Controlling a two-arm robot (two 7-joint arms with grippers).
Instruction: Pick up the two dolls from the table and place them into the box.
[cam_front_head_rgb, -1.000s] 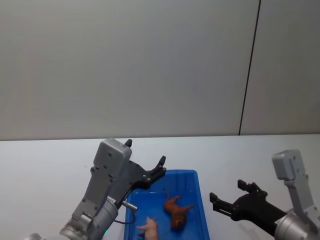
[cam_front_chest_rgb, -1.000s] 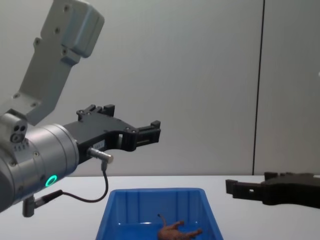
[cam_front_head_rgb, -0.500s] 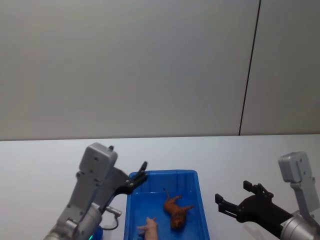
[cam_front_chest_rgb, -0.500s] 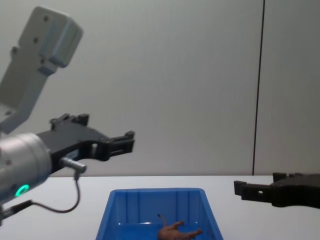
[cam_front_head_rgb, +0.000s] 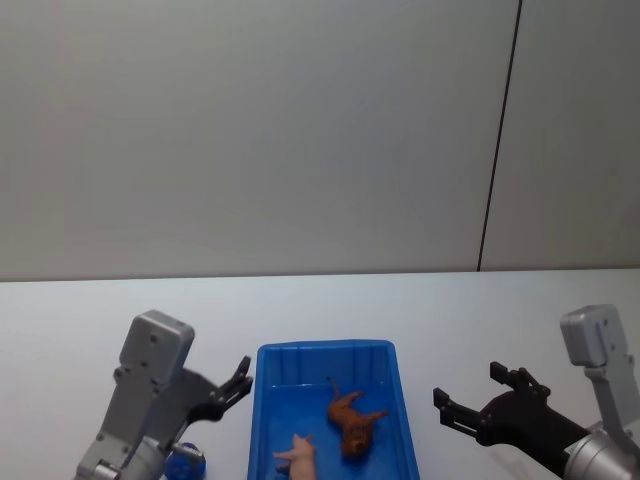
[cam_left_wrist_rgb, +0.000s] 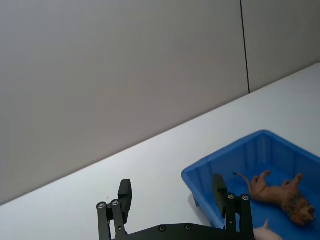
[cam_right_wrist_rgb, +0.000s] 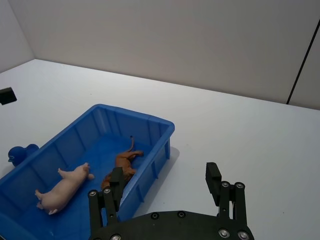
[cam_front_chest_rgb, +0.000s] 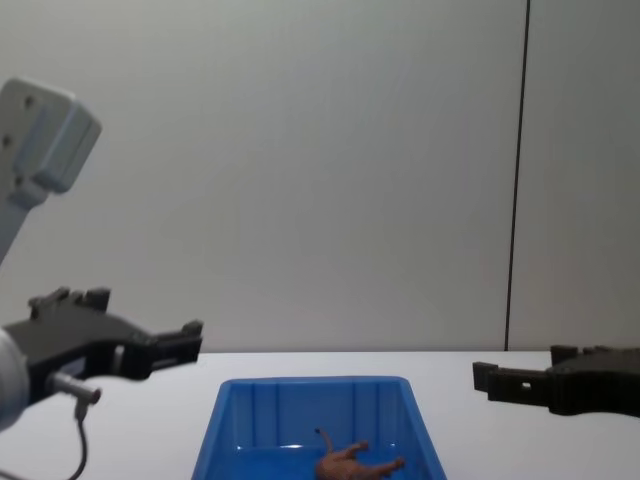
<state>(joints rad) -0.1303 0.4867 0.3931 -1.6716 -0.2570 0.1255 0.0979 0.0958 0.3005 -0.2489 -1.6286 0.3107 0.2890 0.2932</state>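
Observation:
The blue box (cam_front_head_rgb: 325, 350) stands on the white table (cam_front_head_rgb: 80, 320) between my arms. Inside it the reddish-brown doll (cam_front_head_rgb: 350, 420) lies on its side, and the pale pink doll (cam_front_head_rgb: 298, 455) lies nearer to me. The right wrist view shows both, pink doll (cam_right_wrist_rgb: 62, 190) and brown doll (cam_right_wrist_rgb: 125, 162), on the box (cam_right_wrist_rgb: 135, 114) floor. My left gripper (cam_front_head_rgb: 238, 378) hovers open and empty just left of the box. To the right of the box, my right gripper (cam_front_head_rgb: 468, 385) is open and empty too.
A small blue toy (cam_front_head_rgb: 185, 462) lies on the table under my left arm, close to the box's left side; the same blue toy (cam_right_wrist_rgb: 17, 152) appears from the right wrist. A plain wall rises behind the table's far edge (cam_front_head_rgb: 320, 275).
My left gripper has drawn back from above the box, moving left and down. My right gripper has edged slightly to the right. Both dolls stay put in the box.

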